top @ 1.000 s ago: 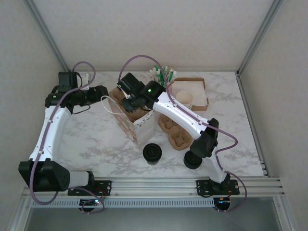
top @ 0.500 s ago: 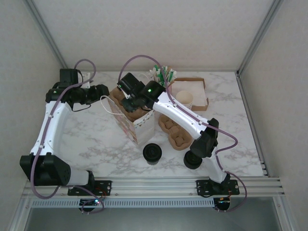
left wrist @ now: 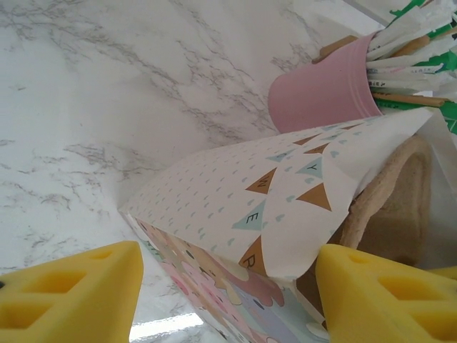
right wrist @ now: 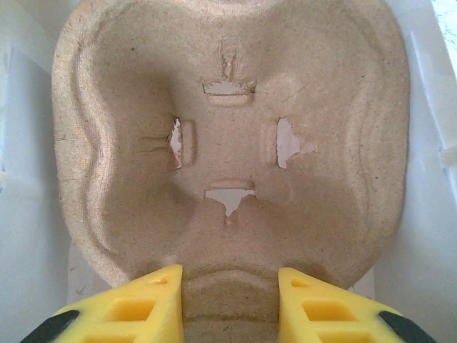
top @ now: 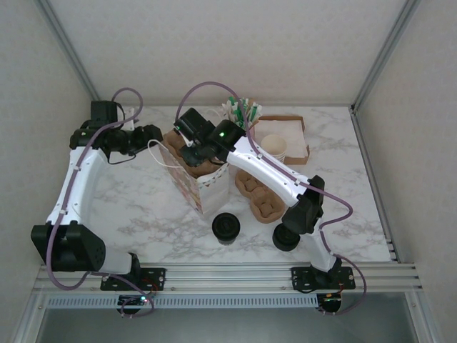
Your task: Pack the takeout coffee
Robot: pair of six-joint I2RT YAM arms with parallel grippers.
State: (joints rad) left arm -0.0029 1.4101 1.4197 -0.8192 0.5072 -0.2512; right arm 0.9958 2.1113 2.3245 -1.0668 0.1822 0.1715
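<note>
Two takeout coffees with black lids stand near the front edge, one (top: 226,227) in the middle and one (top: 285,239) partly behind the right arm. The patterned white paper bag (top: 208,190) stands upright at the centre. My right gripper (top: 191,153) reaches into its mouth, shut on the ridge of a brown cardboard cup carrier (right wrist: 228,107). My left gripper (top: 151,134) is at the bag's left side by its white handle (top: 160,153). It is open, and its yellow fingers (left wrist: 71,293) stand either side of the bag's upper corner (left wrist: 235,193).
More cup carriers (top: 258,194) lie to the right of the bag. A cardboard box (top: 294,137) with lidless cups sits at the back right. A pink cup (left wrist: 321,93) of stirrers and packets stands behind the bag. Bare marble lies to the left and far right.
The left arm has moved very slightly to the right, and the bag's handle has shifted slightly with it. The right arm and the carrier have stayed put.
</note>
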